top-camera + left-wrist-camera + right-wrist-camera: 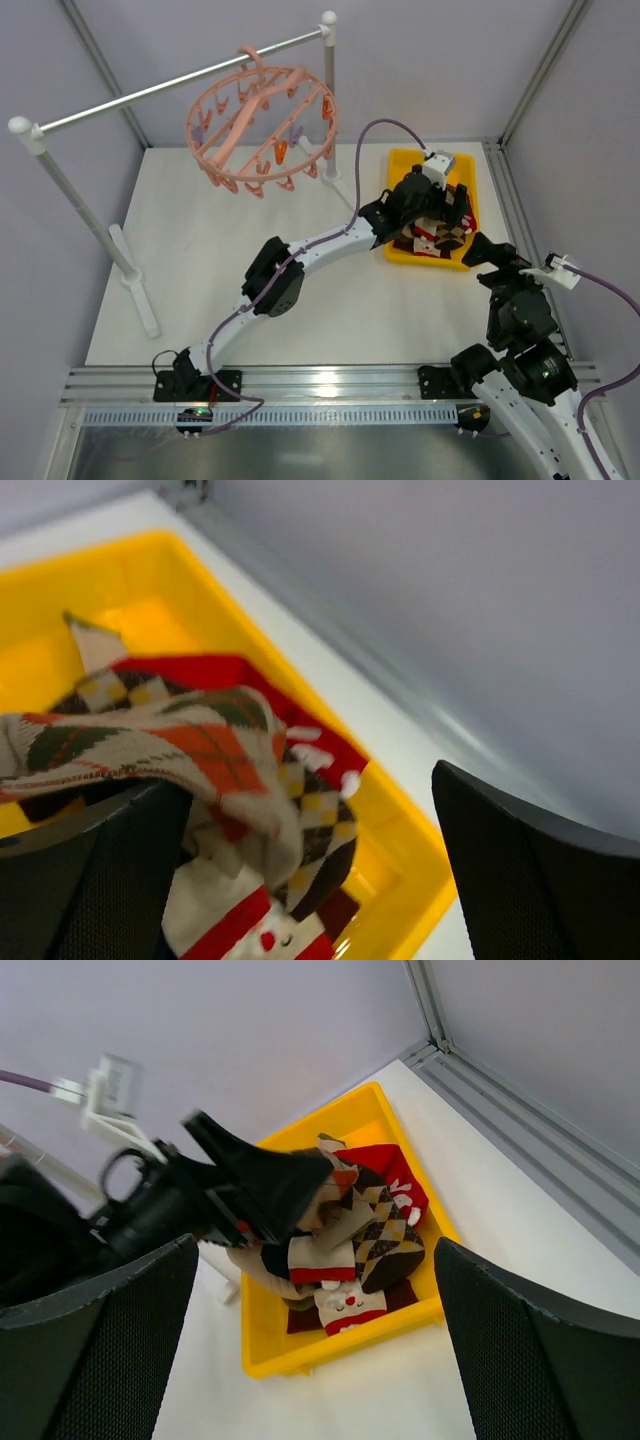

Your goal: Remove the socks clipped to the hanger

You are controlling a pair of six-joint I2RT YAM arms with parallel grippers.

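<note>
The salmon-pink hanger hangs by its hook from the rail at the back left, and I see no sock on its clips. Several socks lie heaped in a yellow tray at the right. My left gripper hovers over the tray with its jaws wide open. A tan, red and green argyle sock it has just let go is beyond its left finger, over the heap. My right gripper is open and empty, just right of the tray, facing the heap of socks.
A grey metal rail on two white posts spans the back left. An aluminium frame rail runs along the table's right edge close to the tray. Grey walls enclose the back and both sides.
</note>
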